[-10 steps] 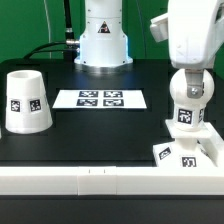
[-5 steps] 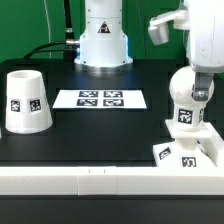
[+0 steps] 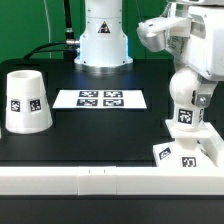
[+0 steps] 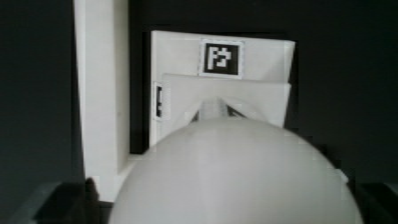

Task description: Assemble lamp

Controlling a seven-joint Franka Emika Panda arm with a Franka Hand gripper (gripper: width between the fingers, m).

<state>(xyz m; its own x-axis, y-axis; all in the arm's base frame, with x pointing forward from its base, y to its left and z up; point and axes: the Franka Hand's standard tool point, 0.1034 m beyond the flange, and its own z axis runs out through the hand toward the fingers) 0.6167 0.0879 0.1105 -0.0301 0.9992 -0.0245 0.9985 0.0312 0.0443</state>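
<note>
Sitting at the lower right of the exterior view, the base (image 3: 187, 150) is carrying the bulb (image 3: 186, 93). The gripper (image 3: 197, 88) is hanging by the bulb; it is not squeezing. The shade (image 3: 26, 100) is waiting alone at the left.

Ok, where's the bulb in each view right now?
Exterior view: the bulb stands upright on the base at the exterior view's right, just under the arm.
Wrist view: the bulb's round head fills the near part of the picture.
Shared landmark: the stepped base with its square tag.
</note>
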